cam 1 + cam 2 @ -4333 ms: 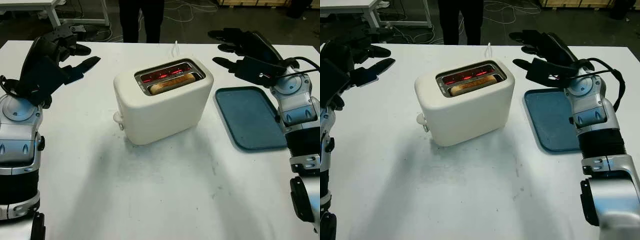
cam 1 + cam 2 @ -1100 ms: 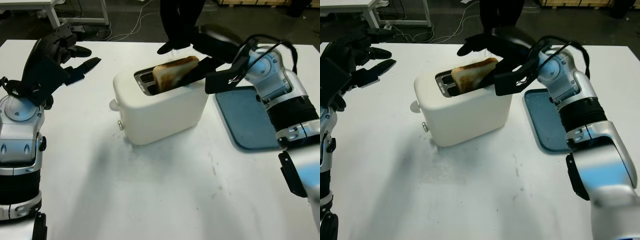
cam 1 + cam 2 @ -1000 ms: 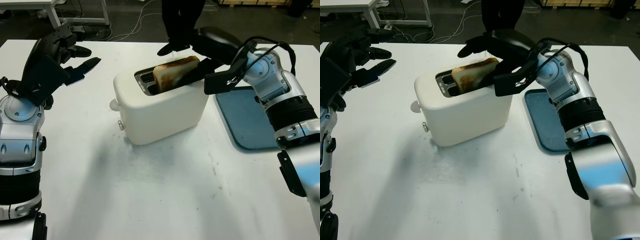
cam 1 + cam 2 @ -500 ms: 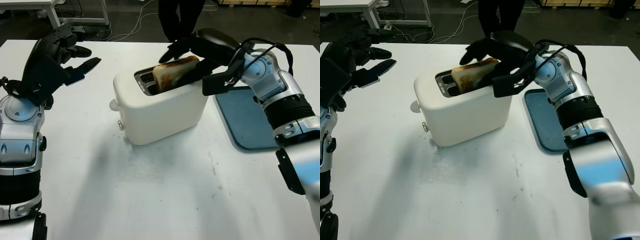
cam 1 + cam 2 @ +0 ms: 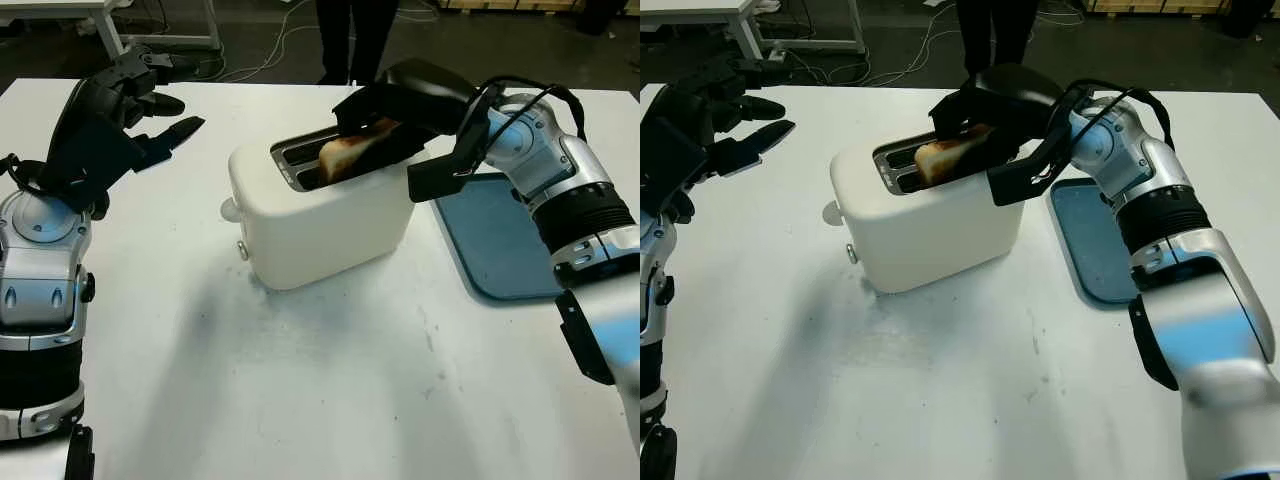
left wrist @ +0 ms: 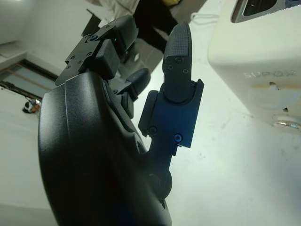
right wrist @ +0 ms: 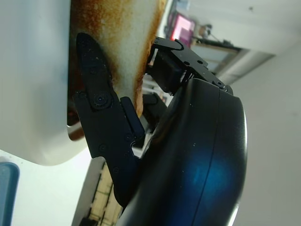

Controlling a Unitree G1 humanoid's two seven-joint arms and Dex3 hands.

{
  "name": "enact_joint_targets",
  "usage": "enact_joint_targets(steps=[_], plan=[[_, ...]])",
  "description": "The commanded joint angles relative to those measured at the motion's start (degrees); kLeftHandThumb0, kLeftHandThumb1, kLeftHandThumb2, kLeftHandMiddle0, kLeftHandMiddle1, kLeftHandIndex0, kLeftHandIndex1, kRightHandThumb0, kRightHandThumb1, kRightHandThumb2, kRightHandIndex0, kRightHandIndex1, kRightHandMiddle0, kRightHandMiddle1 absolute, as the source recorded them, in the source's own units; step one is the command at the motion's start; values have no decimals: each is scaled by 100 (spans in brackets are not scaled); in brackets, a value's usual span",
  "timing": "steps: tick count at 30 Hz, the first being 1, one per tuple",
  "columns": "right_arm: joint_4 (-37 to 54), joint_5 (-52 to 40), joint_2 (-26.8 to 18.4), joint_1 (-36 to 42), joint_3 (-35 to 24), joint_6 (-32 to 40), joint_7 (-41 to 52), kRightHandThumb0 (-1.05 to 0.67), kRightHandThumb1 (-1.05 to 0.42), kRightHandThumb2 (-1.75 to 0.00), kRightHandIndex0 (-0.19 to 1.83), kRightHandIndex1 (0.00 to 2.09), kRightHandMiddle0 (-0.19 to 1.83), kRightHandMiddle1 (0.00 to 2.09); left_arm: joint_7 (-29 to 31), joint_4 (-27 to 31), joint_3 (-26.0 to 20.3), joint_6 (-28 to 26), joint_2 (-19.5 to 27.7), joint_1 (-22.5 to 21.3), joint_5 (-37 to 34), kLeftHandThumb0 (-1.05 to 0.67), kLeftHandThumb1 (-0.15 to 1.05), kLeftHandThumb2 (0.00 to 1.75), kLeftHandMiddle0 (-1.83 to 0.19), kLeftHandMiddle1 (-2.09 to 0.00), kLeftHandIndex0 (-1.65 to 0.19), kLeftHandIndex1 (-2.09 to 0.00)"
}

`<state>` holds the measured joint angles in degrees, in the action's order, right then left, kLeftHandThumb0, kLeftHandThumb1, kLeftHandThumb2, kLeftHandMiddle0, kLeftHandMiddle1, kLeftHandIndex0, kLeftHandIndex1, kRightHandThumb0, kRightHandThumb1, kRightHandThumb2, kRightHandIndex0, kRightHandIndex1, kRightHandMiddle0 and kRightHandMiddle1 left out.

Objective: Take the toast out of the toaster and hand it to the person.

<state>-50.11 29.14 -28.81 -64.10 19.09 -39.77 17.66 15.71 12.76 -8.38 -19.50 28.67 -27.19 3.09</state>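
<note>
Cream plastic, boxy and two-slotted, the toaster [image 5: 320,212] is sitting mid-table on the white tabletop [image 5: 330,400] in my left eye view. I am seeing the browned slice of toast [image 5: 345,153] standing up out of the nearer slot, golden with a darker crust edge, and my right hand [image 5: 385,125] is closing around its far end, black fingers draped over the top and the thumb piece pressing from the near side. My left hand [image 5: 120,110] is hovering open above the table's left part, well apart from the toaster. A flat blue-grey plastic tray [image 5: 500,240] is lying just beside the toaster's right side, under my right forearm. A person's dark trouser legs [image 5: 352,35] are standing beyond the far table edge.

From the right eye view I am getting the same grasp: the toast [image 5: 945,152] is poking out from beneath the right hand's shell.

Through the left wrist view, the open left hand's fingers [image 6: 176,61] are pointing past the toaster, toward the table's far edge.

Through the right wrist view, the toast's pale face with its rusty-brown scorched border [image 7: 124,37] is being pinched between a black finger [image 7: 96,94] and the others behind it.
</note>
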Motion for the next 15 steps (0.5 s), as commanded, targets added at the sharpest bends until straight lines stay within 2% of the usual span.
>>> enact_joint_targets(steps=[1, 7, 9, 13, 15], plan=[[-152, 30, -122, -205, -78, 51, -126, -55, -92, -48, 105, 175, 78, 174, -45, 20, -6, 10, -20, -60, -17, -50, 92, 24, -17, -97, -33, -55], [-724, -759, -60, -603, -724, 348, 94, -50, -92, -46, 95, 175, 68, 175, -54, 28, -1, 19, 0, -30, 17, -50, 92, 24, -16, -97, -32, -54], [-851, -1116, -84, -807, -1034, 533, 216, -50, -92, -46, 98, 175, 73, 175, -29, 34, -10, -9, 0, -30, -14, -50, 92, 24, -16, -96, -32, -54], [-1092, -1264, -214, -1125, -1336, 849, -64, -54, -92, -46, 102, 175, 80, 175, -34, 21, -14, 14, 2, -27, -12, -50, 92, 25, -16, -96, -32, -54], [-1257, -1488, -216, -1199, -1587, 957, -131, -55, -92, -40, 103, 175, 81, 175, -23, 5, -29, 34, 4, -26, -30, -51, 92, 24, -16, -96, -32, -54]])
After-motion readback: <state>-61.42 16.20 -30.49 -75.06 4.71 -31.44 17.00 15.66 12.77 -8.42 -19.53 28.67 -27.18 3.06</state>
